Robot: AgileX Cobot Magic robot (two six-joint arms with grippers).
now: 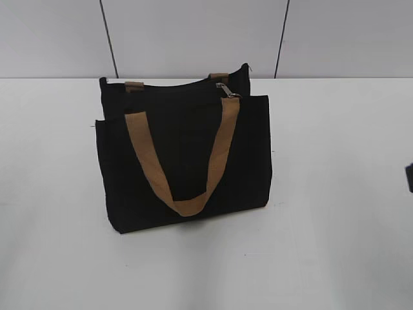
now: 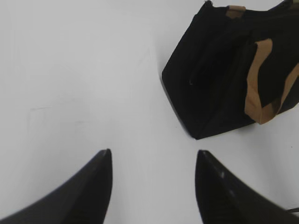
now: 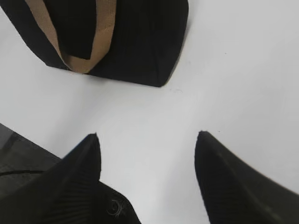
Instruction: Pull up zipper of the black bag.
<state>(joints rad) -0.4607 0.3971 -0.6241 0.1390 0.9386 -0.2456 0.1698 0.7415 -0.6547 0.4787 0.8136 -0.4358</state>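
Claws (image 2: 153, 156) (image 3: 145, 137) wide, off bag (image 1: 184, 155).

A plain white desk (image 1: 335, 194) fills the lower view under even light; toward 12 o'clock stands a pale grey wall (image 1: 193, 32) crossed by two dark seams.

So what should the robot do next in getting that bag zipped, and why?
Probably draw both pincers back, as the zipper pull is already at the right end of the black bag's top edge. Both pincers, the left pincer too, are open over bare table, away from the bag, so nothing is gripped.
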